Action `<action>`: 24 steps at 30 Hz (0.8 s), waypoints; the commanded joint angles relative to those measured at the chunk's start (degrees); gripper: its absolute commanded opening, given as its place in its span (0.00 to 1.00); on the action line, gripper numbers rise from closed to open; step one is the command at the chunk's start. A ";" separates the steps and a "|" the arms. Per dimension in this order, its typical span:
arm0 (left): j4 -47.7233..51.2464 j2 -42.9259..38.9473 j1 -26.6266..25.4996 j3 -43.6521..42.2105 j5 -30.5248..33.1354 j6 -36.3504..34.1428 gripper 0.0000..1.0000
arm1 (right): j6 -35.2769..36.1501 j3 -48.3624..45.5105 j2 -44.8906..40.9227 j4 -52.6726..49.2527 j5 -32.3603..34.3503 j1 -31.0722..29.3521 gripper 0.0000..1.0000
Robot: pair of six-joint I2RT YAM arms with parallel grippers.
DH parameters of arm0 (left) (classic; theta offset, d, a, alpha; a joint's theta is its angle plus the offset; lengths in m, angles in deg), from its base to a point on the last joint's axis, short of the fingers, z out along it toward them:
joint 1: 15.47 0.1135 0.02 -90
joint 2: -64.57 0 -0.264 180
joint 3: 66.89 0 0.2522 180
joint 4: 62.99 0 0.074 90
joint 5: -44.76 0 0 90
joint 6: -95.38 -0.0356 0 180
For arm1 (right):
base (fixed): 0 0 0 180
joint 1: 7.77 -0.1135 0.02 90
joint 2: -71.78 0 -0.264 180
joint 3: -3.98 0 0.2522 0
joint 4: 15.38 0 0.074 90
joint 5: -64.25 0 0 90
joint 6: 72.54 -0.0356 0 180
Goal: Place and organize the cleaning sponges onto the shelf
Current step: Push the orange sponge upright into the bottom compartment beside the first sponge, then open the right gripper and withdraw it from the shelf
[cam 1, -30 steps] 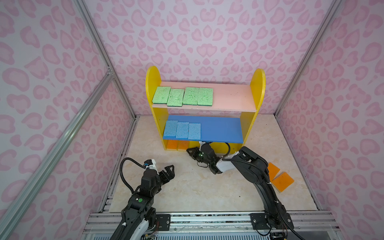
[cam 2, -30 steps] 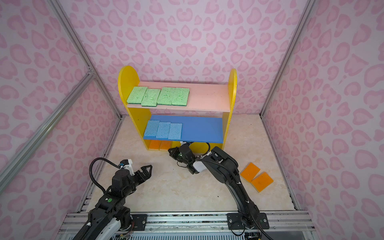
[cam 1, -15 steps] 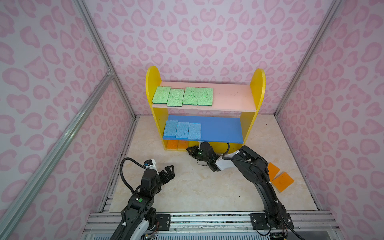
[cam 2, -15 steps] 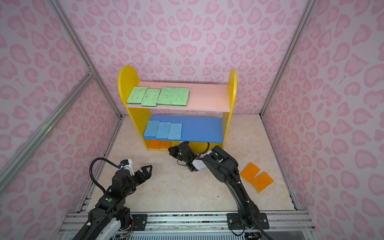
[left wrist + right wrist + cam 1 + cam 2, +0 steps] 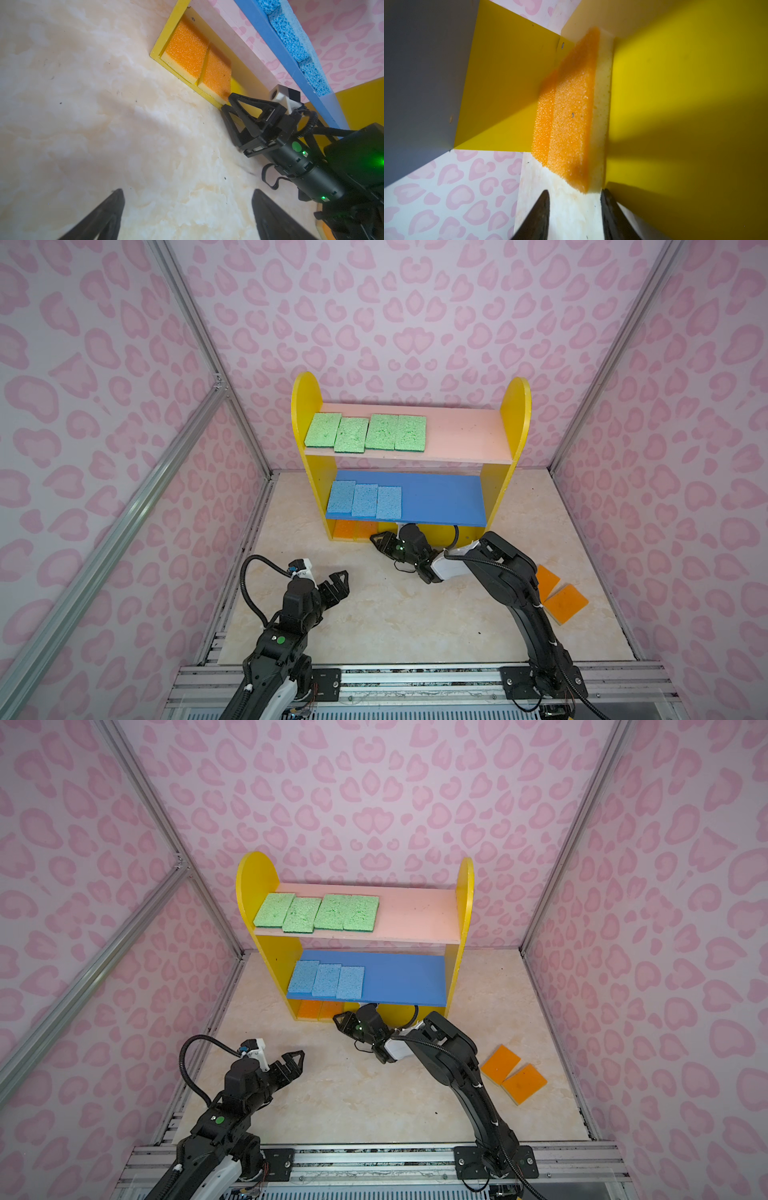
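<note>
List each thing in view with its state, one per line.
green sponges: four flat on pink board
blue sponges: three flat on blue board
shelved orange sponges: two flat on yellow base
loose orange sponges: two on table
left gripper: open, empty
right gripper: open, empty, at base

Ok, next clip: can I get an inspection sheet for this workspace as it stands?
Surface: beige marbled tabletop, a few dark specks.
Job's things: shelf upright at the back; four green sponges on its pink board, three blue sponges on the blue board, two shelved orange sponges on the yellow base; two loose orange sponges on the tabletop.
Clutter: nothing seen.
Grippers: left gripper open, empty; right gripper open at the base's front edge, holding nothing.
Cables: black cables on both arms, clear of the sponges.
Surroundings: pink patterned walls, aluminium frame.
</note>
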 commanded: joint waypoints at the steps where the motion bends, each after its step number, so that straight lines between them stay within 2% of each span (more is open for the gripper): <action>1: 0.62 -0.59 0.04 1.16 -1.01 -1.10 0.97 | 2.47 -1.71 -1.47 -1.46 1.72 -0.59 0.50; 5: 2.08 -1.34 0.06 1.78 -1.18 -1.10 0.97 | 3.41 -4.20 -3.54 -1.37 2.48 -1.28 0.55; 12: 4.59 -3.16 0.04 2.63 -2.11 -2.26 0.97 | 4.18 -11.44 -9.15 -0.08 2.67 -1.74 0.56; 16: 5.63 -0.14 -0.62 3.70 -1.93 -1.76 0.98 | 6.77 -16.89 -15.44 -2.77 4.14 -1.77 0.56; 19: 4.33 1.79 -3.19 3.90 -1.24 -0.72 0.98 | 10.27 -20.06 -21.70 -8.94 5.93 -1.64 0.56; 24: 1.63 4.38 -11.74 5.04 5.65 0.76 0.98 | 16.56 -25.27 -33.15 -20.93 8.28 -1.26 0.56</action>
